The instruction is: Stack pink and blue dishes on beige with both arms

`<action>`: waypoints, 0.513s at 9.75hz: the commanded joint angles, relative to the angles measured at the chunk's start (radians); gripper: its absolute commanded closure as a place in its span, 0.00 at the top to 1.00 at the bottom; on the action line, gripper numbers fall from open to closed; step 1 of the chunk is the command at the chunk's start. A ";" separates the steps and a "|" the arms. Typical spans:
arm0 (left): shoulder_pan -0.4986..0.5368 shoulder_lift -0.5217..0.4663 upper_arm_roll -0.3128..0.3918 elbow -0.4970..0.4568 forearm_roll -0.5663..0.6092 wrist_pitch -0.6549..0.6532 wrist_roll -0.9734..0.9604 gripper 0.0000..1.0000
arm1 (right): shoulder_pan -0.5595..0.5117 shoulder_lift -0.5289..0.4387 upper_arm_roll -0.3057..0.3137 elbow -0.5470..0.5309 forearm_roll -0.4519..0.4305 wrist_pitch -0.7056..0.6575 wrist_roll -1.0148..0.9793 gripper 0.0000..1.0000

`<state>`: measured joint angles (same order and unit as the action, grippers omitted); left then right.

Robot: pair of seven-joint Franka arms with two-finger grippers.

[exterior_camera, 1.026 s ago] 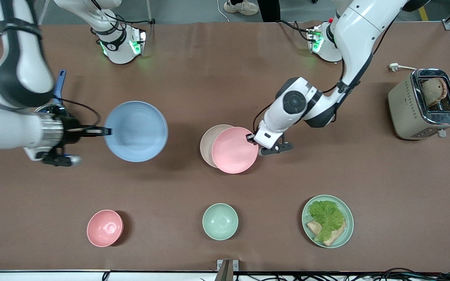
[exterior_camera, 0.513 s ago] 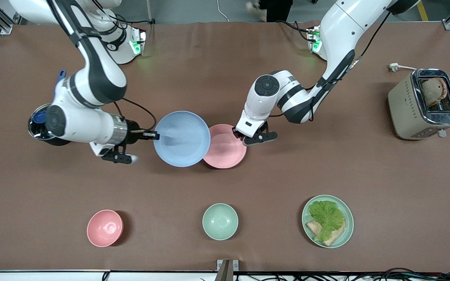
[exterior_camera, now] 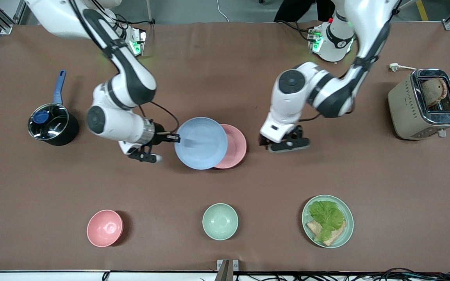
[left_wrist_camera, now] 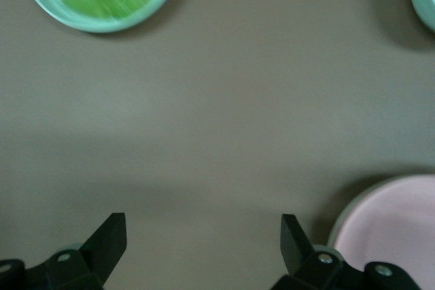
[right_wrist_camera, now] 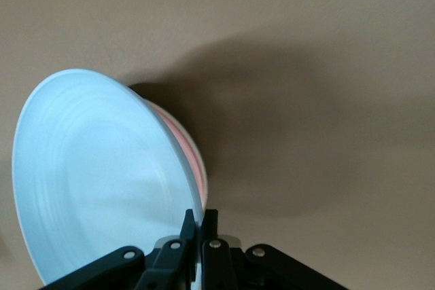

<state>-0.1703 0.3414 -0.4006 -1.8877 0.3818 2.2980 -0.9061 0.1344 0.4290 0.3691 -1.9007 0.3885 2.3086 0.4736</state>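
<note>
Desk (exterior_camera: pixel 225 58): brown surface carrying all items. Toaster (exterior_camera: pixel 424 103) stands at the left arm's end, a saucepan (exterior_camera: pixel 51 125) at the right arm's end.

Blue plate (exterior_camera: pixel 201 142): held tilted above the pink plate (exterior_camera: pixel 236 146), overlapping most of it. A thin cream-beige rim of the beige plate (right_wrist_camera: pixel 199 157) shows beneath the pink one in the right wrist view.

Right gripper (exterior_camera: pixel 173 137): fingers (right_wrist_camera: pixel 207 232) pinched narrowly on the blue plate's rim.

Left gripper (exterior_camera: pixel 283 145): over bare desk just beside the pink plate, fingers (left_wrist_camera: pixel 112 236) spread wide, holding nothing.

Nearer the camera: lettuce plate (exterior_camera: pixel 327 221), green bowl (exterior_camera: pixel 220 221), pink bowl (exterior_camera: pixel 105 228).
</note>
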 commanded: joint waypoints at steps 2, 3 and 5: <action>-0.005 -0.129 0.164 -0.022 -0.260 -0.020 0.311 1.00 | 0.073 0.071 0.011 -0.011 -0.003 0.089 0.077 0.03; -0.002 -0.168 0.208 0.020 -0.326 -0.085 0.420 1.00 | 0.086 0.086 0.014 -0.014 -0.003 0.128 0.080 0.03; 0.009 -0.196 0.281 0.144 -0.334 -0.289 0.597 1.00 | 0.109 0.099 0.027 -0.027 -0.005 0.135 0.094 0.04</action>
<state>-0.1586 0.1427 -0.1537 -1.7996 0.0667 2.1115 -0.3938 0.2377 0.5368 0.3830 -1.9069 0.3885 2.4277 0.5409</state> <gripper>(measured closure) 0.000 0.952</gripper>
